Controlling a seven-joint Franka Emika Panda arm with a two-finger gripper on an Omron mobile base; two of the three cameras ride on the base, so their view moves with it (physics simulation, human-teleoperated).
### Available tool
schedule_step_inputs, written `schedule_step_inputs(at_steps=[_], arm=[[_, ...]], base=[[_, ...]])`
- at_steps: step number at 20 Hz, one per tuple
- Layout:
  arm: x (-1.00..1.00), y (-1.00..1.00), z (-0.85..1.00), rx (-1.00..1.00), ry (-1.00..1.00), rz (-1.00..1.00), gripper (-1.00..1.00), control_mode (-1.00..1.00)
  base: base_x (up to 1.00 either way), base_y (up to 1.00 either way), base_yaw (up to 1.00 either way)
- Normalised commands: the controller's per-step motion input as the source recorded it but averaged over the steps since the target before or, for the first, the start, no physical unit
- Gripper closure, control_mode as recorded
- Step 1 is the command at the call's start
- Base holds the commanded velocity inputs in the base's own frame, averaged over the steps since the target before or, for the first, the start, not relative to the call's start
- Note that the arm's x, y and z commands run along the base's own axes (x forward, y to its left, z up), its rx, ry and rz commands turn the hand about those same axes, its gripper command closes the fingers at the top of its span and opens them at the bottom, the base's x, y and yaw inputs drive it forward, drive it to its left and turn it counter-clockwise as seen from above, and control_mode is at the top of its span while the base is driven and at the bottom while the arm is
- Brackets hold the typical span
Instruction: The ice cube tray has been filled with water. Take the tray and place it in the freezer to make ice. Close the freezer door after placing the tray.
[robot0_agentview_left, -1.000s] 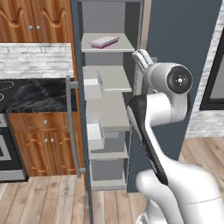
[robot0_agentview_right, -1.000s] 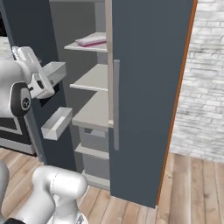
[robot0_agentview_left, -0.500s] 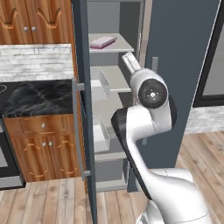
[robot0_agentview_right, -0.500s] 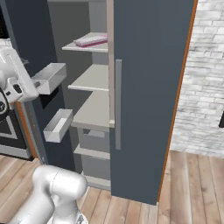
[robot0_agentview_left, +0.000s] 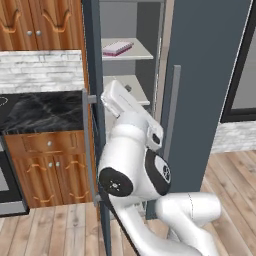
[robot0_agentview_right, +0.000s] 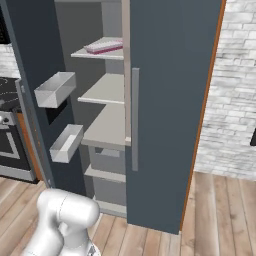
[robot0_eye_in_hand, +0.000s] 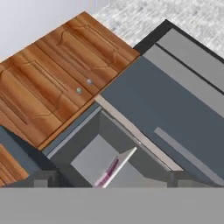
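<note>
Over the last second the arm has swung away from the shelves and folded low in front of the freezer (robot0_agentview_right: 170, 100), leaving the ice cube tray (robot0_agentview_left: 118, 47) lying flat on the top shelf (robot0_agentview_left: 142, 51). Placing looks finished, so what remains is shutting the freezer door (robot0_agentview_left: 93, 100), which stands open with its bar handle (robot0_agentview_left: 89, 145) facing the room. The tool itself is in view in the left base view, with nothing in its fingers; the hand view sees the tray (robot0_eye_in_hand: 113, 168) edge-on.

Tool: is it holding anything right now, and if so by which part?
Nothing is held. The ice cube tray lies on the freezer's top shelf, apart from the arm.
</note>
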Motion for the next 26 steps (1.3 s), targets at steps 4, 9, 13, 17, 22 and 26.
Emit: schedule_step_inputs(at_steps=[4, 9, 13, 17, 22, 26], arm=[[0.62, 0.92, 0.00, -0.24, -0.03, -0.06, -1.00, -1.00], [1.00, 0.93, 0.00, -0.23, 0.00, -0.12, -1.00, -1.00], [1.00, 0.94, 0.00, -0.21, 0.00, -0.16, -1.00, -1.00], [0.99, 0.85, 0.00, -0.18, 0.01, -0.22, -1.00, -1.00], [0.95, 0.39, 0.00, -0.10, 0.09, -0.35, -1.00, -1.00], [0.77, 0.03, 0.00, -0.03, 0.12, -0.42, -1.00, -1.00]], base=[[0.00, 0.00, 0.00], [0.00, 0.00, 0.00], [0.00, 0.00, 0.00], [0.00, 0.00, 0.00], [0.00, 0.00, 0.00], [0.00, 0.00, 0.00]])
